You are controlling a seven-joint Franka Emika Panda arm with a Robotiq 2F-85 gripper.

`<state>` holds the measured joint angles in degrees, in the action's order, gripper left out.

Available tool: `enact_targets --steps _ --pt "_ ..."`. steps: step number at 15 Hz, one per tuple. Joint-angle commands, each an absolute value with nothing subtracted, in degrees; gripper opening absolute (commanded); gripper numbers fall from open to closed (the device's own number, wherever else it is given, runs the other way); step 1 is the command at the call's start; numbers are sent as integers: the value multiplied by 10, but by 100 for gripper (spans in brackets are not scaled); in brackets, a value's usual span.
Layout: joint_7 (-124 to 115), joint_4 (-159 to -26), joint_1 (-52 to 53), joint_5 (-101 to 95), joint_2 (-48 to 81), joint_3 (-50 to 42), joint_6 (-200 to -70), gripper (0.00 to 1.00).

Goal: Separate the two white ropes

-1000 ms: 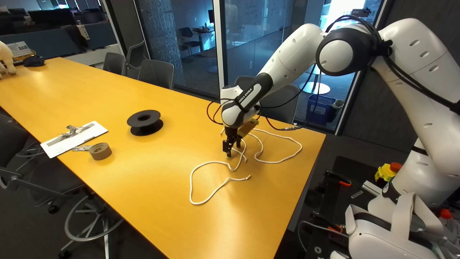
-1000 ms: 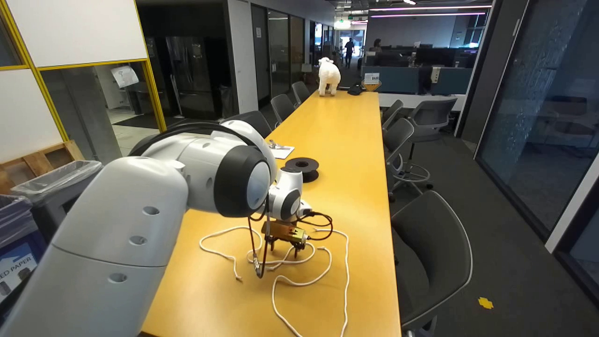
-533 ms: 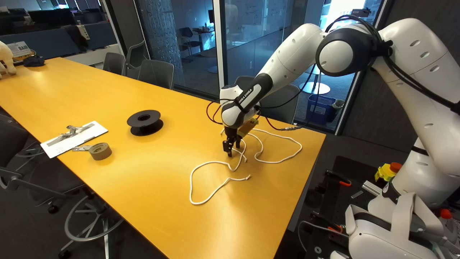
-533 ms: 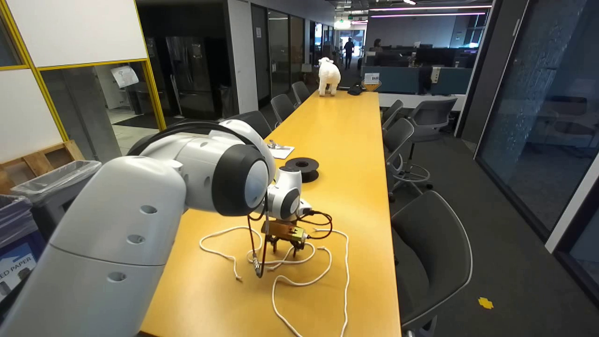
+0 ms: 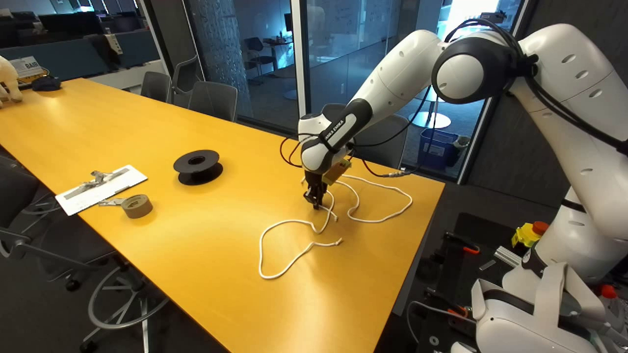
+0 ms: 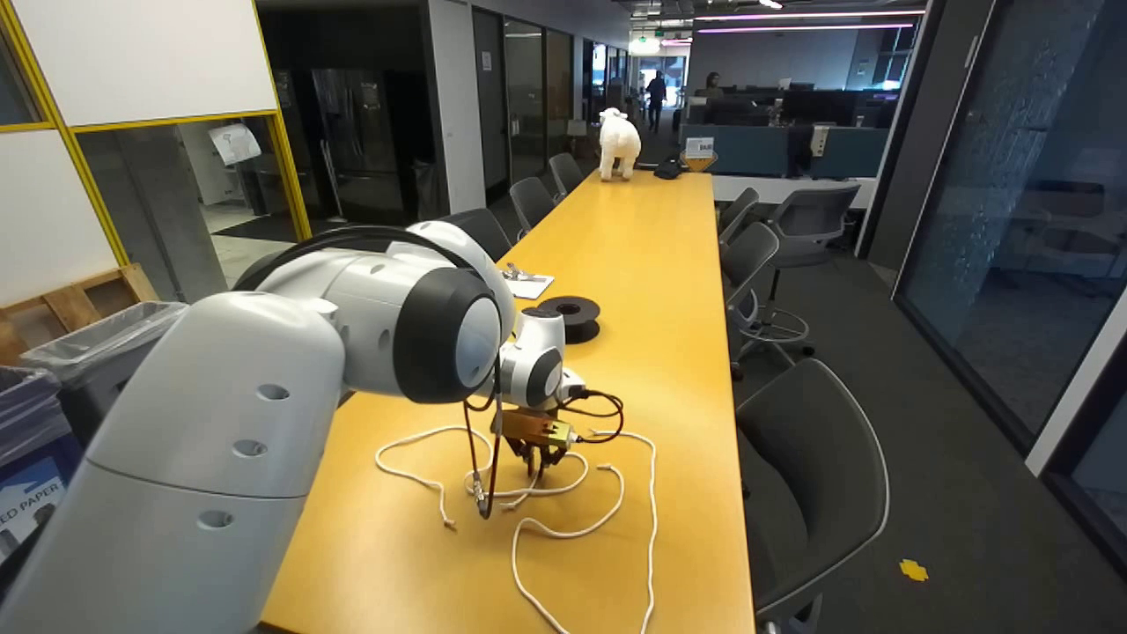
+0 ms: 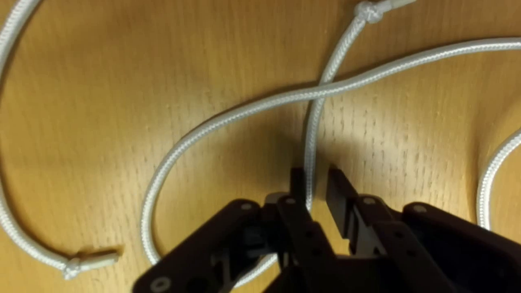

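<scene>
Between the fingers [image 7: 341, 199], in the wrist view, runs one strand of the first white rope [image 7: 310, 150], on the tabletop [image 7: 228, 49], against or just beside one finger. Fingers stand a narrow slot apart; clear gap on the other side, nothing clamped. Just past them, strand dips under another strand [image 7: 281, 99], then ends in a knot [image 7: 368, 12]. Probably one rope crossing itself; fingers hide the join, can't confirm. Should handle light, limp, tough, not fragile: it'll pull but not push. Smooth braid may slip, so a firm full pinch is called for. Best hold: the strand between fingertips and crossing, or close to the knot, which would act as a stop. Second white rope [image 5: 373, 222] lies looped nearby. Black spool [image 5: 198, 167] well apart, farther off.
</scene>
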<state>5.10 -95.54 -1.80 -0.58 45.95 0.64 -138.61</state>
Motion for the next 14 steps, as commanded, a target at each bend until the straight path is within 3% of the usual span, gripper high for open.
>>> enact_targets --steps 1,6,14 --pt "34 -949 -6 -20 465 -6 -1388 5" --pt "58 -929 -20 -9 468 12 -1369 9" --pt "83 -912 -31 3 461 34 -1389 8"
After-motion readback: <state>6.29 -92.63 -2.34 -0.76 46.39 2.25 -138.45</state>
